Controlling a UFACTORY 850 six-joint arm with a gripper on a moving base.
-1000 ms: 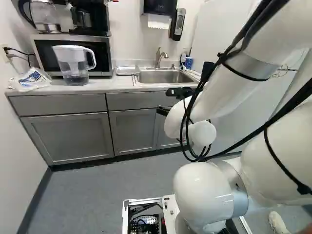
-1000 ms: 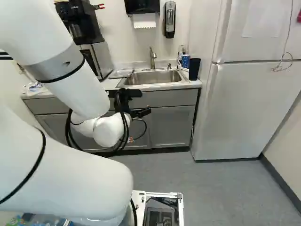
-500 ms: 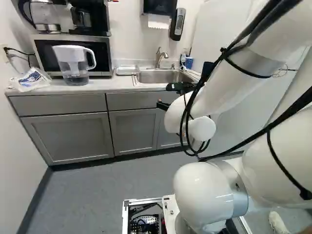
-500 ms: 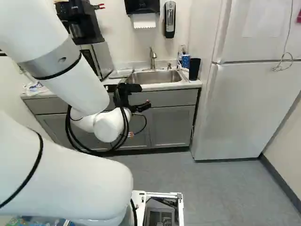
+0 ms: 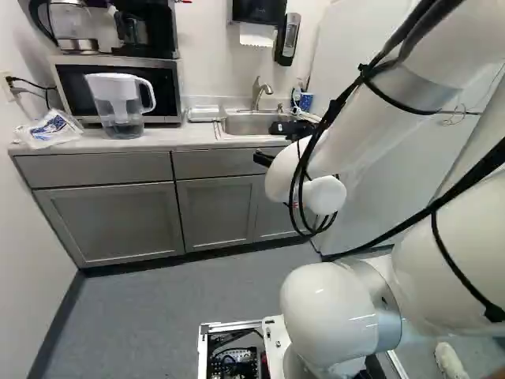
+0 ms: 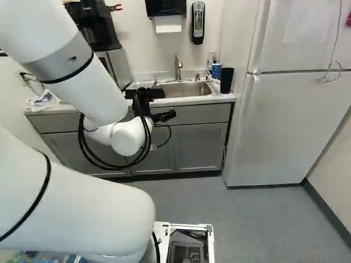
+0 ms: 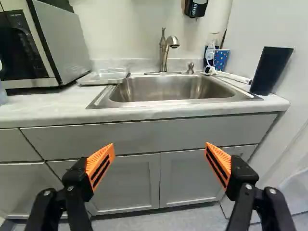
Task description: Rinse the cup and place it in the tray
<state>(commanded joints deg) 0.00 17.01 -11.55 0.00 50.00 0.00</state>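
The gripper [image 6: 165, 115] hangs in front of the sink cabinet, just below counter height; in the wrist view the gripper [image 7: 160, 145] is wide open, with nothing between its orange pads. A dark, tall cup [image 7: 271, 70] stands upright on the counter's end, right of the sink, ahead of the gripper and off to one side. Behind it by the wall is a blue dotted cup [image 7: 221, 59]. The steel sink [image 7: 166, 91] with its faucet [image 7: 166, 50] lies ahead. On the sink's microwave side rests a flat, pale tray [image 7: 103, 77]. Neither cup touches the gripper.
In the left base view a microwave [image 5: 162, 91] and a water pitcher [image 5: 120, 106] stand on the counter, with a plastic bag [image 5: 49, 129] near the wall. A white fridge [image 6: 290, 126] borders the counter's far end. A white cable-like item [image 7: 231, 76] lies beside the sink.
The wrist and gripper have risen along the cabinet front toward the counter's edge. Base, cups and tray have stayed where they were, and the fingers remain open.
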